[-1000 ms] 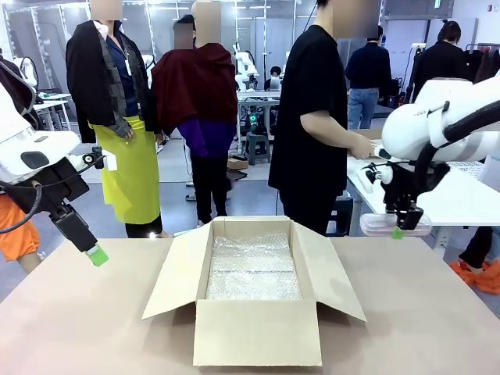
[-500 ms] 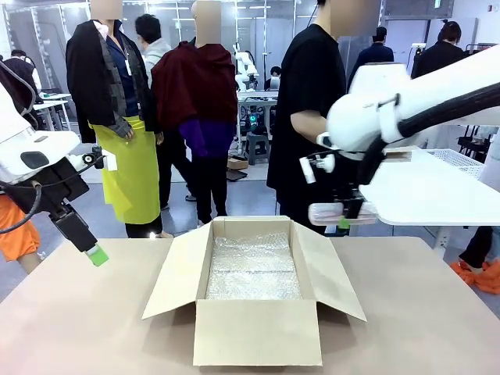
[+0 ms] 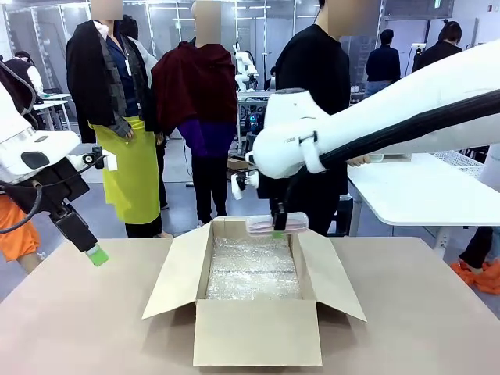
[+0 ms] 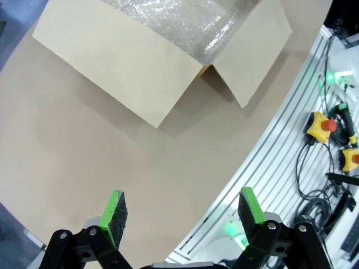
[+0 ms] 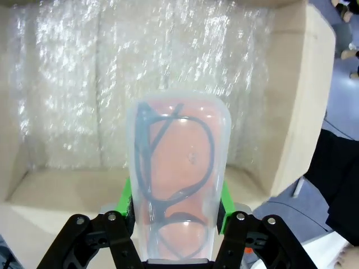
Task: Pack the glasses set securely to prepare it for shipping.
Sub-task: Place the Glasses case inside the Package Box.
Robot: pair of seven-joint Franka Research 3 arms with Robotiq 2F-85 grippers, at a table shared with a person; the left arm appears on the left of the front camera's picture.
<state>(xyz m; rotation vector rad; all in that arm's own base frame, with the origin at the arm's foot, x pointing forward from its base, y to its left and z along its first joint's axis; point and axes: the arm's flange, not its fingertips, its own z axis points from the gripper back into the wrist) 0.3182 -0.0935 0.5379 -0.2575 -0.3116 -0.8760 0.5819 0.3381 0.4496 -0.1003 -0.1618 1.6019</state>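
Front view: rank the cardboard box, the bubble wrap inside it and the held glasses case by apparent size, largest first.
1. cardboard box, flaps spread.
2. bubble wrap lining its floor.
3. clear glasses case in the right gripper, over the box's far edge; farther off, yet clearly smallest.

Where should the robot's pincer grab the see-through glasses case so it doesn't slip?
By its two long edges, near the middle, coming down from above the flat top. The glasses case lies flat and is narrow that way, so it fits between the pads. The right pincer holds it just so.
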